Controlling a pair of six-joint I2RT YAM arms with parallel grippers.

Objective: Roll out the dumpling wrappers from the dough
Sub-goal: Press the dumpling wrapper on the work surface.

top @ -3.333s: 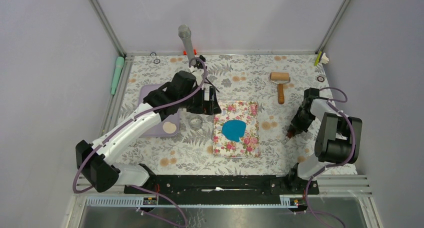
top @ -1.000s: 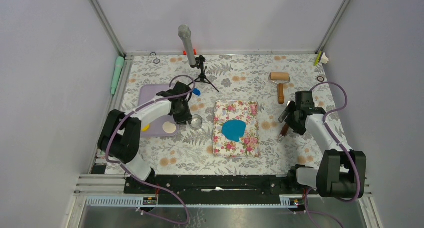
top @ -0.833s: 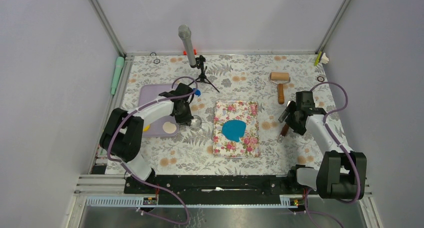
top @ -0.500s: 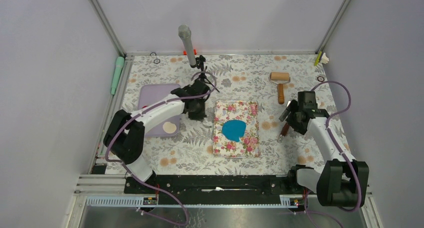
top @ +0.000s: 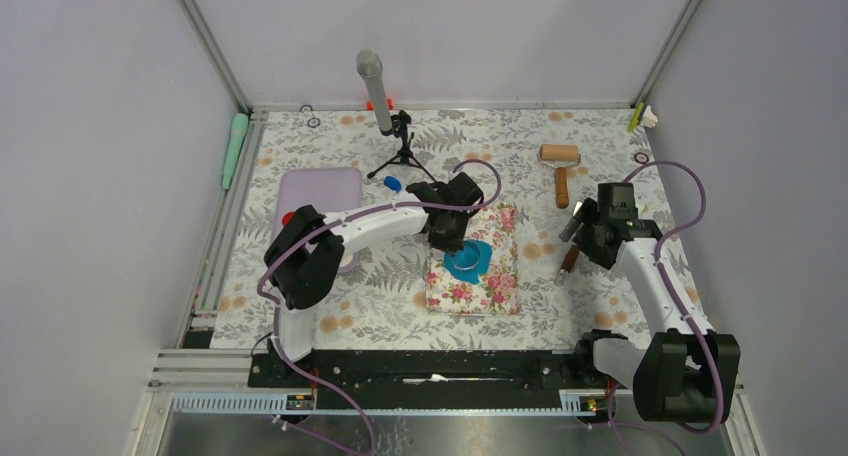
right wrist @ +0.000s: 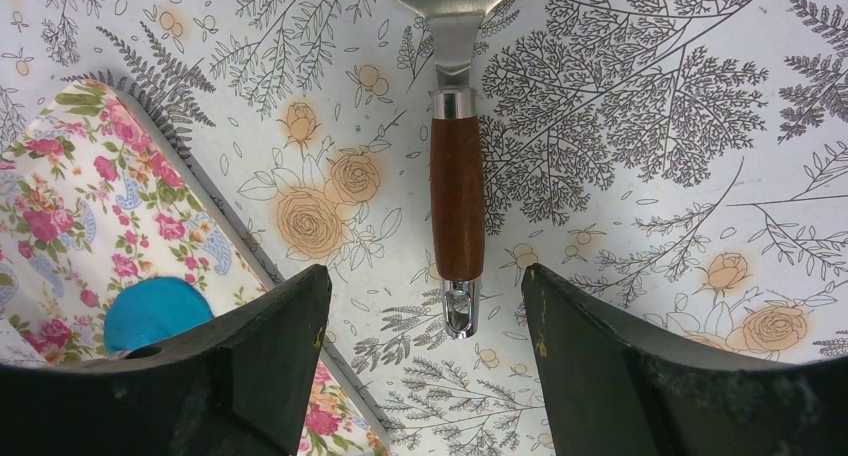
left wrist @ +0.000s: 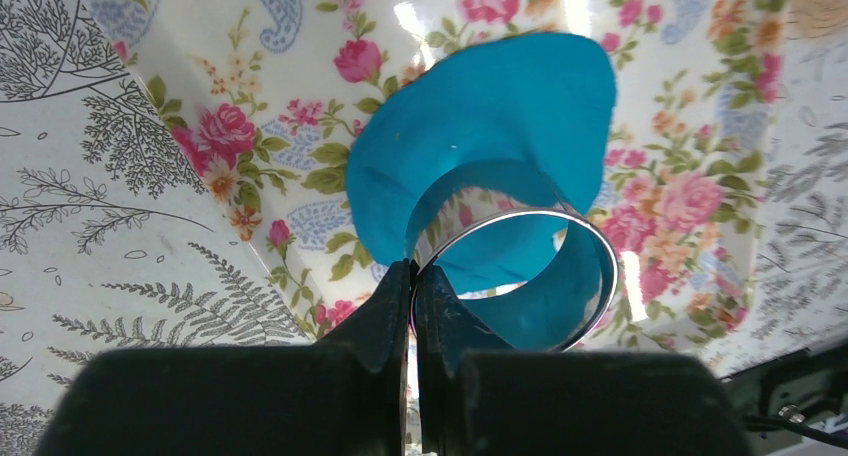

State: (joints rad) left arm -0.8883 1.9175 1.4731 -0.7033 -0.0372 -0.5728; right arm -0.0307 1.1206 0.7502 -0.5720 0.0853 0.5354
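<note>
- Two tools are yours to read here; your left tool [left wrist: 412,276] is pinched nearly closed on the thin wall of a metal ring [left wrist: 520,214], gripping it at the rim nearest the wrist camera
- that ring sits over the dough [left wrist: 480,116], a flat, uneven sheet of bright blue clay; you cannot tell from these views whether the ring's lower edge touches the clay
- the dough lies on the floral mat [left wrist: 690,196], nearer the mat's left edge than its right; the mat rests about midway across the surface [top: 330,316]
- your right tool [right wrist: 425,366] stands wide and holds nothing; it hangs above a wooden-handled utensil [right wrist: 457,201] that lies flat on the surface just right of the mat, its metal end pointing toward the far edge
- a wooden roller [top: 559,166] lies toward the far right corner, well apart from both tools
- a purple board [top: 318,191] lies near the left edge
</note>
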